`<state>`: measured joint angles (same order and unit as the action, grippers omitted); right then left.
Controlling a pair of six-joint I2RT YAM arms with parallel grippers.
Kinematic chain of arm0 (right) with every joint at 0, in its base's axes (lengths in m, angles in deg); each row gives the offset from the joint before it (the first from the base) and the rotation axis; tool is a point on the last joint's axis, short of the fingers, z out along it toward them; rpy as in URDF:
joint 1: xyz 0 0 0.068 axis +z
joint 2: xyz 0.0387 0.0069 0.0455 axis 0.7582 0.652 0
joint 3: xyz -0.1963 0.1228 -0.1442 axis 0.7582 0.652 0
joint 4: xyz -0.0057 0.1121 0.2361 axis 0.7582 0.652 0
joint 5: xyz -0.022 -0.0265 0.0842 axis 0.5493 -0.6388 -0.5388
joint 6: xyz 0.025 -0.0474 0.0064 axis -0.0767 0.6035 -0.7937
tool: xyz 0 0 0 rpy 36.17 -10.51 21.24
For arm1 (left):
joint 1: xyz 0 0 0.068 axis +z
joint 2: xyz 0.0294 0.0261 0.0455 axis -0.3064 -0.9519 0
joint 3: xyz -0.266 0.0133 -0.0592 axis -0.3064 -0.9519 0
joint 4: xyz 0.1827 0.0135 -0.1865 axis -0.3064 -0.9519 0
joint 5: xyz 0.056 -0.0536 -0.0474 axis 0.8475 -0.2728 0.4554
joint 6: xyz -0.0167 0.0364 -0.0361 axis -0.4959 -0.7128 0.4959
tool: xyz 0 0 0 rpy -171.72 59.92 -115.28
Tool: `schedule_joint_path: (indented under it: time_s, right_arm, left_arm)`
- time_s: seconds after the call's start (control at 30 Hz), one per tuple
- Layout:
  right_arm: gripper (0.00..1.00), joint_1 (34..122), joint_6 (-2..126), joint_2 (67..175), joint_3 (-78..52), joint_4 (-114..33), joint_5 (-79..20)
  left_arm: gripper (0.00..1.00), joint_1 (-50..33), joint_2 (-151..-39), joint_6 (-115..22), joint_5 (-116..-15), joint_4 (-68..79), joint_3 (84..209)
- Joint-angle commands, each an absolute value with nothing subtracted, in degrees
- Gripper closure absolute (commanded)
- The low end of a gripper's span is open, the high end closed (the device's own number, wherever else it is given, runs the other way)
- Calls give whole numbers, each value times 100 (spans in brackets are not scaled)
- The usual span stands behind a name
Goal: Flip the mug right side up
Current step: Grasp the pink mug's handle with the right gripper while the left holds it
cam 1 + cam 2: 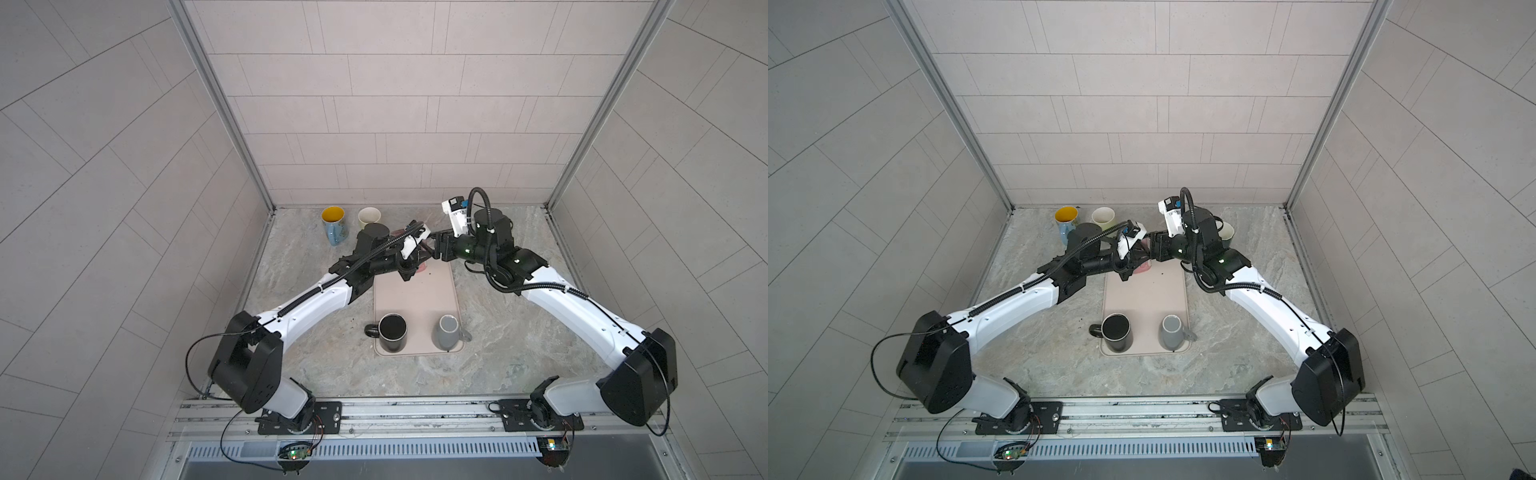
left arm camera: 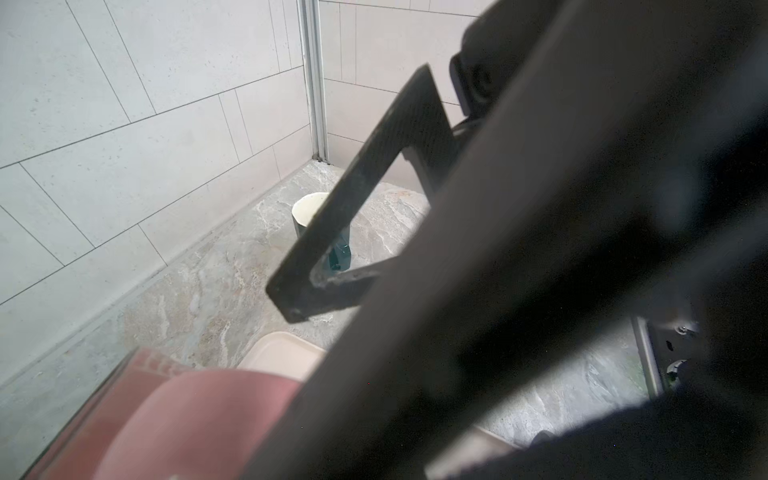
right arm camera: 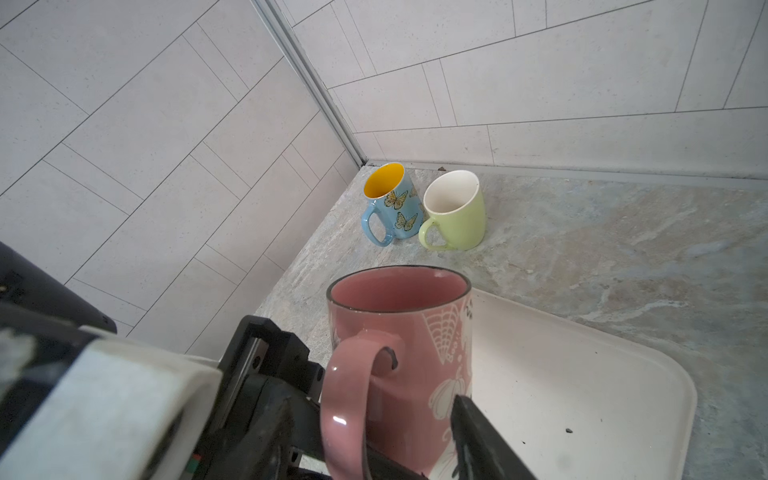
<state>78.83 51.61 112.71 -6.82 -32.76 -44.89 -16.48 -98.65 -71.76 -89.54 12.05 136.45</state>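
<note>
The left hand [image 3: 328, 409] is clamped fully closed on the handle [image 3: 345, 386] of the pink mug [image 3: 399, 328]. A dark fingertip shows through the handle's loop.

The right hand [image 1: 434, 248] reaches in from the other side. One of its fingers [image 3: 473, 419] lies just beside the mug's wall, on the side away from the handle. The other finger is at the mug's other side, so the mug is between them.

The pink mug is upright, mouth up, at the middle of the tray's far end. Its base is hidden, so there is no telling whether it rests on the tray.

On the near end of the tray stand a black mug [image 1: 392, 330] at left and a grey mug [image 1: 448, 332] at right, both mouth up.

Beyond the tray, on the counter [image 3: 623, 232], a blue butterfly mug [image 3: 395, 208] and a green mug [image 3: 457, 212] stand side by side in the far left corner. A teal mug [image 2: 307, 212] stands far right, behind the right arm.
</note>
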Motion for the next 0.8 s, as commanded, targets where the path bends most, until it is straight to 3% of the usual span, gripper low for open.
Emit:
schedule_joint_path:
  time_s: [0.0,0.43,0.77]
  right_arm:
    - [38,7965,5085,11366,-789,-3368,-4464]
    - [49,8079,4894,11543,-749,-3505,-3997]
    - [51,8115,4878,11610,-816,-3153,-3742]
  left_arm:
    - [100,-1728,-9475,-7439,-8943,2044,13745]
    - [100,-1926,-9273,-7509,-8686,2256,13551]
    - [100,-1972,-9180,-7497,-8189,2705,13362]
